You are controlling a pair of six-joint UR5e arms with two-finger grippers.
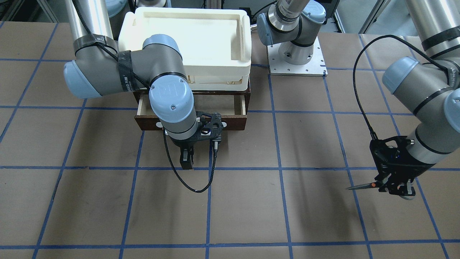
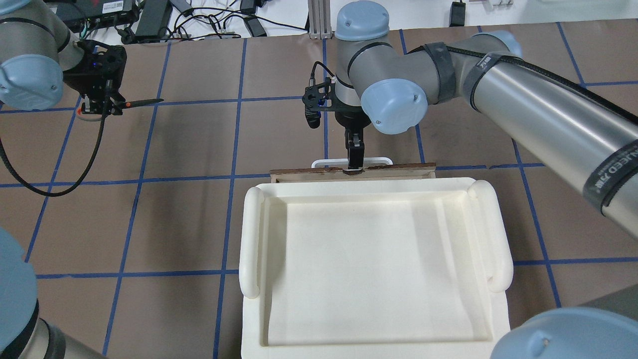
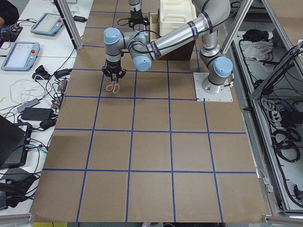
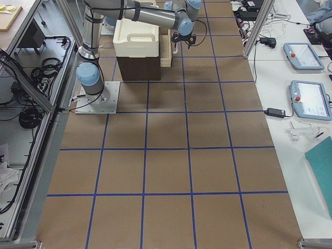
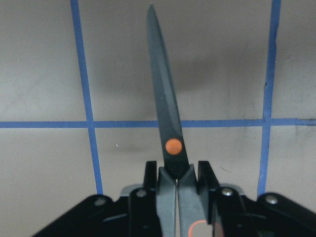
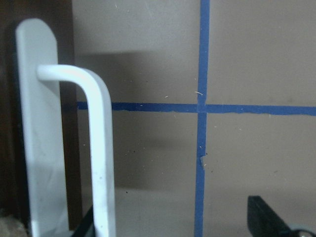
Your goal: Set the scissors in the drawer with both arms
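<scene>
We saw the scissors clamped by their handles in the left claw, blades level above the table, well apart from the drawer. The drawer stood partly open, with the right claw at its white handle, fingers apart.

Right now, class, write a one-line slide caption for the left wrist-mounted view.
Left gripper clamps the scissors just behind the orange pivot, closed blades pointing out over the blue-taped table.

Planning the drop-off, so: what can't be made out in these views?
Drawer interior: front-facing view, right arm covers part; overhead, cream tray covers it.
Scissors handles: left wrist view, buried in left claw, cut by bottom edge.
Right claw: right wrist view, mostly below the frame.
</scene>
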